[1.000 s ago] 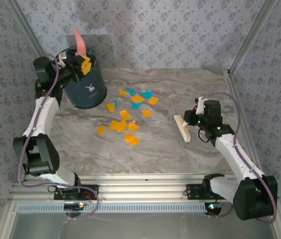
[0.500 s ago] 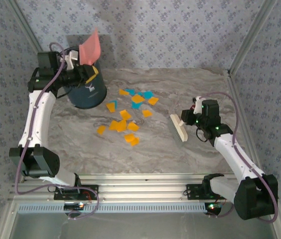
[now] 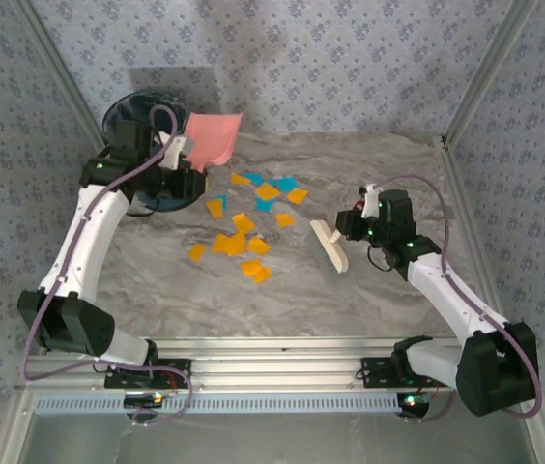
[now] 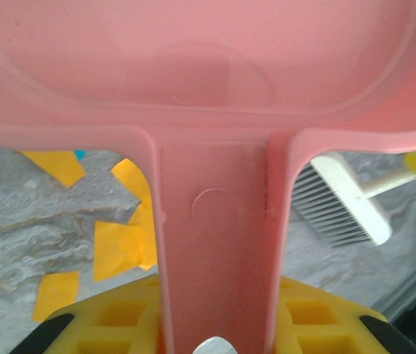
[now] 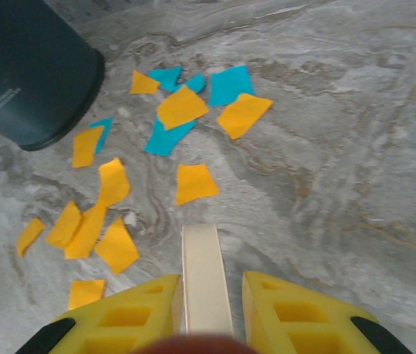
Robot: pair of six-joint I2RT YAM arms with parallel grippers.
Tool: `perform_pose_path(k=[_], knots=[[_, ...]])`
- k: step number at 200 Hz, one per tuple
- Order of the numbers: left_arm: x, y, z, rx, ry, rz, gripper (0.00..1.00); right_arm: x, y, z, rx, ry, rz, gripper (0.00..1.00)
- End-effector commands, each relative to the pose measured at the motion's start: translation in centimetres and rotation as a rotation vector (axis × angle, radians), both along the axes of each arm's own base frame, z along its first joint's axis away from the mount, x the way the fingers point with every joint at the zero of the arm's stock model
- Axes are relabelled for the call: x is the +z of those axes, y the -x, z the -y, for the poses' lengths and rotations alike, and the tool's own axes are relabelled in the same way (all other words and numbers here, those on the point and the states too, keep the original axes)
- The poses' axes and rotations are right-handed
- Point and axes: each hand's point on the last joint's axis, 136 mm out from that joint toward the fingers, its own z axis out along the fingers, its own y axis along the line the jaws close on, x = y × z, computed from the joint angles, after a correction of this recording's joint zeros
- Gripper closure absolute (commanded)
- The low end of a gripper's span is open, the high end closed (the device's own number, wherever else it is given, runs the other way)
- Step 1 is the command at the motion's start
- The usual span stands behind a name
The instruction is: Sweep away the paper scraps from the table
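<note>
Orange-yellow and cyan-blue paper scraps lie scattered mid-table, between the two arms. My left gripper is shut on the handle of the pink dustpan, whose pan is held above the table at the scraps' far left. In the left wrist view the dustpan handle runs between the yellow fingers of the gripper, with scraps below. My right gripper is shut on a cream brush just right of the scraps. Its handle sits in that gripper, short of the scraps.
A dark blue bin stands at the back left behind the left gripper, and its side shows as the bin in the right wrist view. Floral walls and aluminium posts close in the grey marble table. The brush head shows beyond the dustpan.
The left arm swung the dustpan from over the bin rightward and down toward the scraps. The right arm carried the brush left, closer to the scraps.
</note>
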Motion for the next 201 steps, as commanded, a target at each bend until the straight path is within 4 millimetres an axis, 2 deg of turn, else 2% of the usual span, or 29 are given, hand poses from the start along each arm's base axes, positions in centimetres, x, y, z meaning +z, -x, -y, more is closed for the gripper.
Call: perform_pose_path(k=[1, 44, 79, 140, 170, 201], knots=[[-0.1, 0.7, -0.9, -0.016, -0.127, 0.092, 1.00, 3.6, -0.9, -3.3, 0.070, -0.136, 0.060, 1.00], [-1.6, 0.5, -1.6, 0.004, -0.177, 0.150, 1.00, 4.0, -1.0, -8.6, 0.179, -0.273, 0.017, 1.00], [-2.7, 0.4, -1.9, 0.029, -0.180, 0.164, 1.00, 4.0, -1.8, -12.1, 0.219, -0.369, -0.033, 1.00], [-3.9, 0.7, -2.1, 0.061, -0.193, 0.173, 1.00, 1.8, -4.0, -17.7, 0.240, -0.445, -0.102, 1.00], [-4.2, 0.9, -1.9, 0.054, -0.200, 0.172, 1.00, -0.1, -5.5, -18.8, 0.210, -0.451, -0.132, 1.00], [-4.5, 0.9, -1.9, 0.051, -0.211, 0.165, 1.00, -3.2, -6.5, -17.8, 0.131, -0.391, -0.175, 1.00]])
